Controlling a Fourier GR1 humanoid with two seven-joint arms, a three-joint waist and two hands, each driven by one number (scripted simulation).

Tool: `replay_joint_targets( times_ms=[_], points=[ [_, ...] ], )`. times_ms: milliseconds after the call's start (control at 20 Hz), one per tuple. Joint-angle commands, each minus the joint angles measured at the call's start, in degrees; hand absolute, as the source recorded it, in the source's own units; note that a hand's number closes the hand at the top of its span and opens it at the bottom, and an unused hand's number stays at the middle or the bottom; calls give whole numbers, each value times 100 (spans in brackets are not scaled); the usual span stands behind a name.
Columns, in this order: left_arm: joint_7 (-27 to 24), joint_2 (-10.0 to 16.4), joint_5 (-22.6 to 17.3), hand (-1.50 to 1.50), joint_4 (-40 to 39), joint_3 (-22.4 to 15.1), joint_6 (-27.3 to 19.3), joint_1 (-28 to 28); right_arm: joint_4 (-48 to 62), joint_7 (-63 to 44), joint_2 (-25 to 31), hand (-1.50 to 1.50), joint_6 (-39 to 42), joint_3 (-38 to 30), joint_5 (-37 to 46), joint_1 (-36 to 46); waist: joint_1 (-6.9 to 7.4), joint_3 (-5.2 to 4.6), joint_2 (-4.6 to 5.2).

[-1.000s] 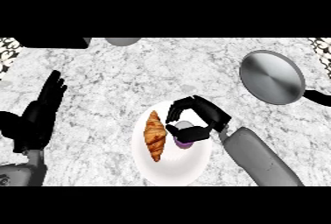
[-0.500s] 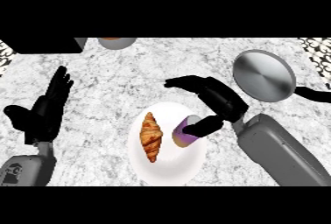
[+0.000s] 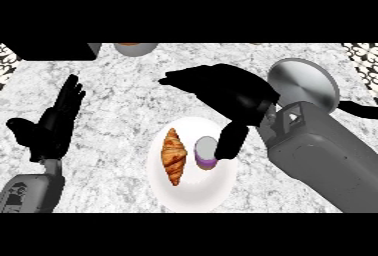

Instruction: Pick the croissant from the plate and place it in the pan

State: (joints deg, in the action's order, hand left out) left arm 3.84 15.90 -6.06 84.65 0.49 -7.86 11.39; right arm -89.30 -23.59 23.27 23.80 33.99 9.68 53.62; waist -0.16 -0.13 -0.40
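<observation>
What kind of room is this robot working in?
Most likely a kitchen: there is a marbled stone counter, a round metal pan with a dark handle, and a white plate with a croissant on it.

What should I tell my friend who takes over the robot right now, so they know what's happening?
Left hand: open, resting at the left, fingers up.
Right hand: open above the plate, holding nothing, thumb beside a small purple thing.
Croissant: on the plate's left part. Pan: upper right.
Done: nothing yet. To do: grasp the croissant, carry it to the pan, set it in.
</observation>
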Motion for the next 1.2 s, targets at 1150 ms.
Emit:
replay_joint_targets(
  times_ms=[1150],
  points=[
    [-66, -287, 256, 0, -84, 117, 155, 52, 821, -2114, -2324, -150, 594, 577, 453, 507, 52, 11, 29]
  ],
)
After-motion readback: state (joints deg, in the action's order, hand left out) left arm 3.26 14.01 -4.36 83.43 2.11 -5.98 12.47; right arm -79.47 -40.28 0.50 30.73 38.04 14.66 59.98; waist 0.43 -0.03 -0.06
